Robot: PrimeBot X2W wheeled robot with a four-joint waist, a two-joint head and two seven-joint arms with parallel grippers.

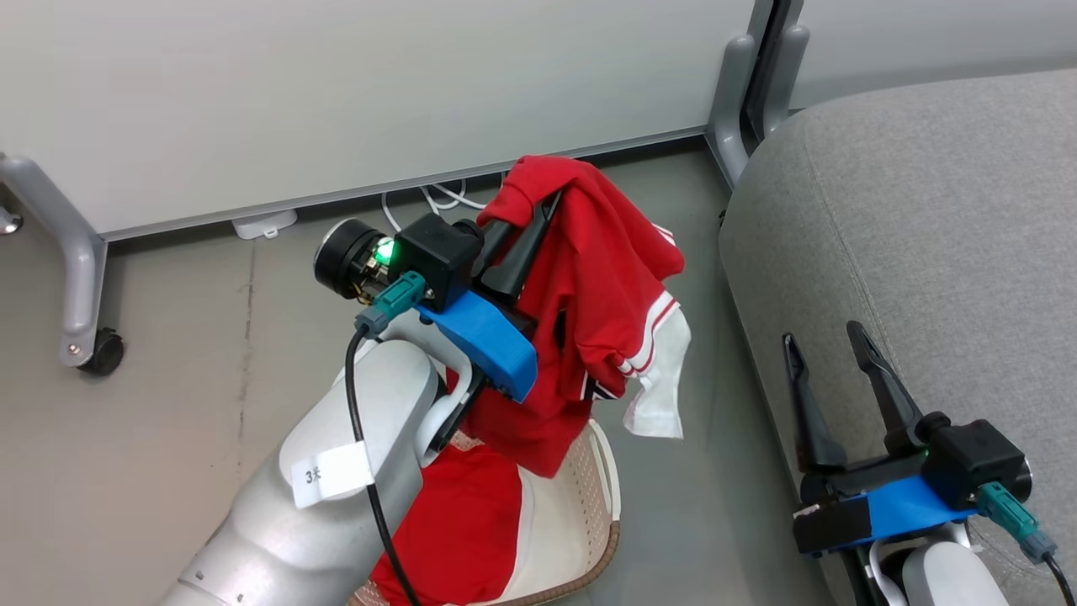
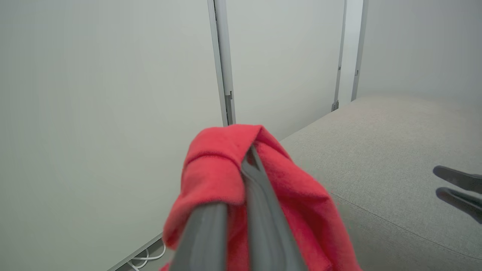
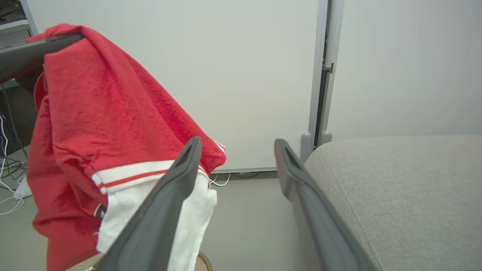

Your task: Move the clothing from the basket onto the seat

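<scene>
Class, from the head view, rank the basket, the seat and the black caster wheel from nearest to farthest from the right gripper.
1. The seat, alongside the right gripper.
2. The basket, further off to its left.
3. The black caster wheel, at the far left.

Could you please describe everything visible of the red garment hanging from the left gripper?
The red garment is soft, fleecy-looking fabric with white-and-red striped trim and a white panel low down. It hangs crumpled from the left gripper, whose fingers are shut on a fold at its top. Its lower end reaches down to the basket; it hangs apart from the seat.
</scene>
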